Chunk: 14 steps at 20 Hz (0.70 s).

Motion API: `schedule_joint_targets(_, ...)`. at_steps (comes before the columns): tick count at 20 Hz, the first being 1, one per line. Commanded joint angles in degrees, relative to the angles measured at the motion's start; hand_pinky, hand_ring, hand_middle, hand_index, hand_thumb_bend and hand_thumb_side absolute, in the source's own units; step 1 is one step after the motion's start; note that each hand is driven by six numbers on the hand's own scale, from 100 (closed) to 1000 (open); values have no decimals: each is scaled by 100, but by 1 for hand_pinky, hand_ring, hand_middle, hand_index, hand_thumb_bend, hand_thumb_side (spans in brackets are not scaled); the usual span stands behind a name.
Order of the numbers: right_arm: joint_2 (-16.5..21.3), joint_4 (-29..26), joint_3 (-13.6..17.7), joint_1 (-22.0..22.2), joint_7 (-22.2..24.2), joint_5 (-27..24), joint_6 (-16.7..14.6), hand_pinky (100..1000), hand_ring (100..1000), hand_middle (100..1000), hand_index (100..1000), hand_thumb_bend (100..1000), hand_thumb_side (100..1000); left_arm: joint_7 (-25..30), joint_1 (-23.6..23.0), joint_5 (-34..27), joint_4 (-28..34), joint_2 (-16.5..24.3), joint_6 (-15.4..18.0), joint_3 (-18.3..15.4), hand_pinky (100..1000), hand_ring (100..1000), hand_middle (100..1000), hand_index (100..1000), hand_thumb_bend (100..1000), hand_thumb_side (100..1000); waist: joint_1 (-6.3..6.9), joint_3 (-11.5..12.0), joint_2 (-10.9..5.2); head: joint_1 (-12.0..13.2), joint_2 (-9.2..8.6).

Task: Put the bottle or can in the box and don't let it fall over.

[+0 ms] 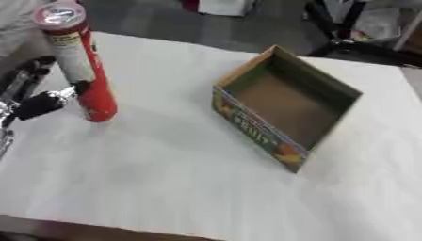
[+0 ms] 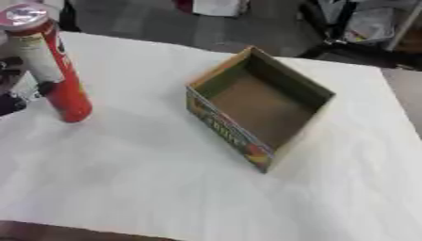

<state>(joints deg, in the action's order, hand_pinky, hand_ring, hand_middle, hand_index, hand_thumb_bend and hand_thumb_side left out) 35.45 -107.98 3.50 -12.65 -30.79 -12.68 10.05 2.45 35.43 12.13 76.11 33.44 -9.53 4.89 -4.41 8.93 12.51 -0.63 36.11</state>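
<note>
A tall red can (image 1: 82,70) with a silver lid and a pale label stands upright on the white table (image 1: 165,179) at the far left. My left hand (image 1: 37,101) comes in from the left edge right beside it. One black fingertip (image 1: 79,88) lies against the can's near side at mid height, and the other fingers stay to the can's left, not wrapped round it. An open cardboard box (image 1: 284,106) with a colourful printed front wall sits right of centre, turned at an angle, with nothing inside. My right hand shows in neither view.
A wide stretch of bare white table lies between the can and the box. Beyond the table's far edge are a dark floor and black stand legs (image 1: 346,28). The table's near edge (image 1: 99,230) runs along the bottom.
</note>
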Motion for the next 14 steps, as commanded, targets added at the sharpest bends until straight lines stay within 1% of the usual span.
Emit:
schedule_joint_targets(1, 90, -29, 57, -67, 4, -41, -24, 794, 801, 812, 937, 100, 741, -99, 147, 24, -19, 59, -8, -70, 1000, 952, 920, 940, 716, 596, 14, -2, -64, 11, -84)
schedule_joint_targets(7, 71, -13, 54, -73, -3, -66, -22, 794, 799, 810, 936, 100, 750, -313, 379, 3, -312, -55, 23, -118, 992, 943, 906, 919, 720, 582, -23, -9, -33, 36, -125)
schedule_joint_targets(11, 63, -8, 49, -90, -9, -80, -16, 794, 798, 809, 936, 100, 755, -397, 524, -252, -507, -130, 129, -135, 996, 945, 898, 907, 720, 588, -41, -19, 2, 43, -147)
schedule_joint_targets(14, 56, 0, 43, -107, -7, -85, 0, 794, 796, 806, 932, 100, 763, -393, 611, -412, -586, -154, 187, -121, 998, 946, 908, 920, 718, 598, -49, -28, 28, 50, -163)
